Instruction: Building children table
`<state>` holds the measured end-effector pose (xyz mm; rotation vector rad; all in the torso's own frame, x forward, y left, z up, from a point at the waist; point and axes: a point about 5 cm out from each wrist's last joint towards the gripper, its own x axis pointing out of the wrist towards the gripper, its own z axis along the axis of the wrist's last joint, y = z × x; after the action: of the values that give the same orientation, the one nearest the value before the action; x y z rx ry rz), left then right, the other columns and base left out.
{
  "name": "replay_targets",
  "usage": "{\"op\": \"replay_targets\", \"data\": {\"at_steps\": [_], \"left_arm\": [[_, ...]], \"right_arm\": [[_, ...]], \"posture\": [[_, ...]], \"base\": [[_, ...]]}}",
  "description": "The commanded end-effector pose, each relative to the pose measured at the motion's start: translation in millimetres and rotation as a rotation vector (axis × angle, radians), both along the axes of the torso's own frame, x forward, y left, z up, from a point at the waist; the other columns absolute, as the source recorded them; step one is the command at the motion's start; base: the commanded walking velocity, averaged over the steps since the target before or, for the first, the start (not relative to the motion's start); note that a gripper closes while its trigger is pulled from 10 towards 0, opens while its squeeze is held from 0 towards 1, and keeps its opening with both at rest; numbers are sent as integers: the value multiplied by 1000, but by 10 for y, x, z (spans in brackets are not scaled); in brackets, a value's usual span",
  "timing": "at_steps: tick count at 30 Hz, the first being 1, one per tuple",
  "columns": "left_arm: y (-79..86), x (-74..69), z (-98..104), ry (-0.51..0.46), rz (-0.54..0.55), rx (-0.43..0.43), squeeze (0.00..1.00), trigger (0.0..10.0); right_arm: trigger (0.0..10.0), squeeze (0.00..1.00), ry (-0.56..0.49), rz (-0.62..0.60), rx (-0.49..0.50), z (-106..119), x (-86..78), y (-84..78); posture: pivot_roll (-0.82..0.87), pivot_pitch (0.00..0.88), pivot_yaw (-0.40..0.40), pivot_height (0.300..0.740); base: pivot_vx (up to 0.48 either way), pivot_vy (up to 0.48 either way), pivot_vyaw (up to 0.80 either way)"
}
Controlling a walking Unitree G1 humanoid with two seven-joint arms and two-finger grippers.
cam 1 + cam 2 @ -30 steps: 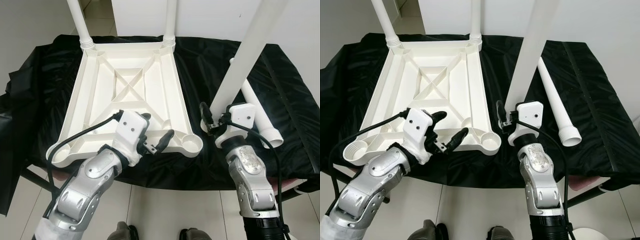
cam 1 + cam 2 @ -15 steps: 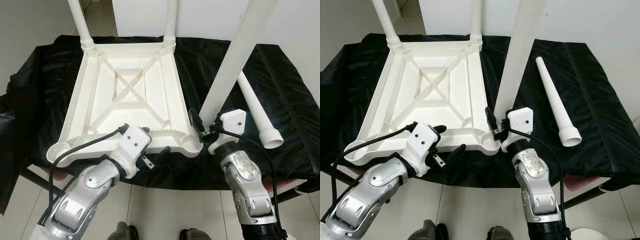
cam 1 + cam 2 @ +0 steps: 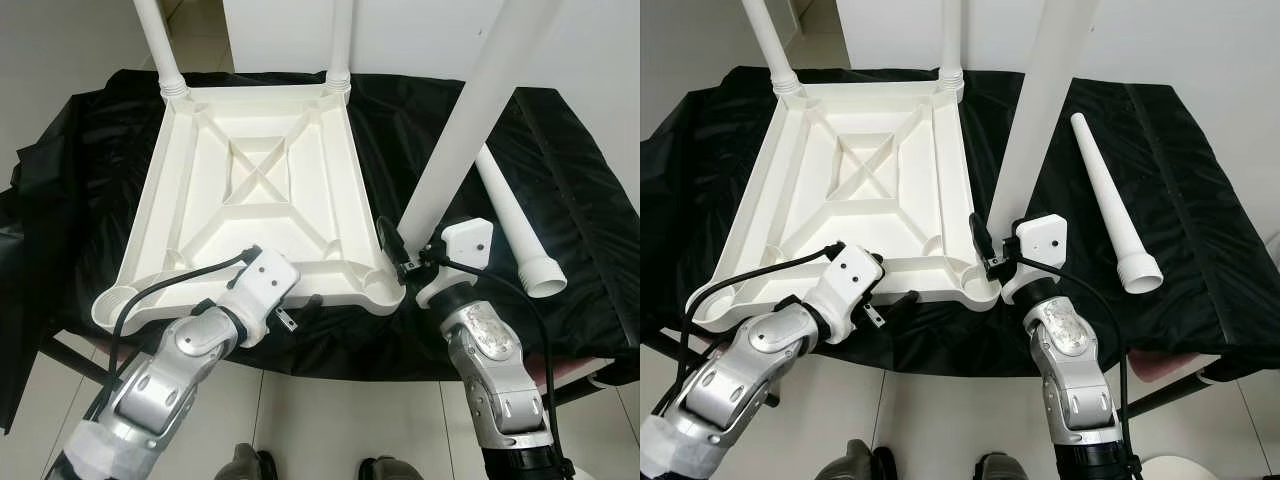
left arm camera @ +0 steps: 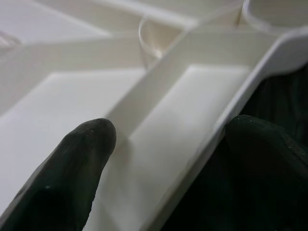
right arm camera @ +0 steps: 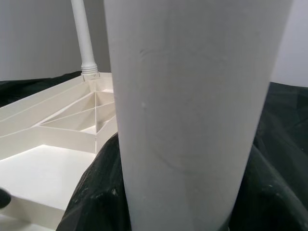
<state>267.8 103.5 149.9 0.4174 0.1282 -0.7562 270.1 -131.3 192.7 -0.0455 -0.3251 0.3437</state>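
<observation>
**A:** At the near right corner of the upturned white plastic tabletop (image 3: 265, 190), what is the right gripper (image 3: 402, 258) doing?

**B:** It is closed around the lower end of a long white plastic table leg (image 3: 470, 112), holding it up at a slant. The leg's foot sits just beside the round corner socket (image 3: 386, 287), close to it but, as far as I can judge, not seated.

**A:** And the left gripper (image 3: 295, 312)?

**B:** It is at the near edge of the tabletop. In the left wrist view its two black fingers (image 4: 79, 159) are spread apart, one over the ribbed inside and one outside the rim, straddling the edge. I cannot tell whether they touch it; nothing is pinched yet.

**A:** How far along is the build?

**B:** About half. Two white legs (image 3: 160, 45) stand upright in the far corner sockets. The near left socket (image 3: 113, 305) is empty, and a fourth white tapered leg (image 3: 1108, 205) lies loose on the black cloth (image 3: 90, 160) covering the bench, to the right of the tabletop.

**A:** So what is left?

**B:** Seating the held leg, then fetching and fitting the last one. Presumably the table is then turned upright.
</observation>
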Motion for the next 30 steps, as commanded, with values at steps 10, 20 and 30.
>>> {"op": "replay_targets", "data": {"at_steps": [10,20,30], "left_arm": [[33,-31,-100,73,-111,82,0,10000],[-26,0,-63,98,-167,73,0,0],[-249,-83,-48,77,-276,81,0,10000]], "right_arm": [[10000,0,-13,-22,-2,4,-34,-19],[10000,0,-13,-29,-1,-2,-38,-12],[10000,0,-12,-28,2,-5,-30,3]], "posture": [[-139,157,58,740],[-134,165,66,740],[-129,168,62,740]], "base": [[0,0,0],[0,0,0],[0,0,0]]}}
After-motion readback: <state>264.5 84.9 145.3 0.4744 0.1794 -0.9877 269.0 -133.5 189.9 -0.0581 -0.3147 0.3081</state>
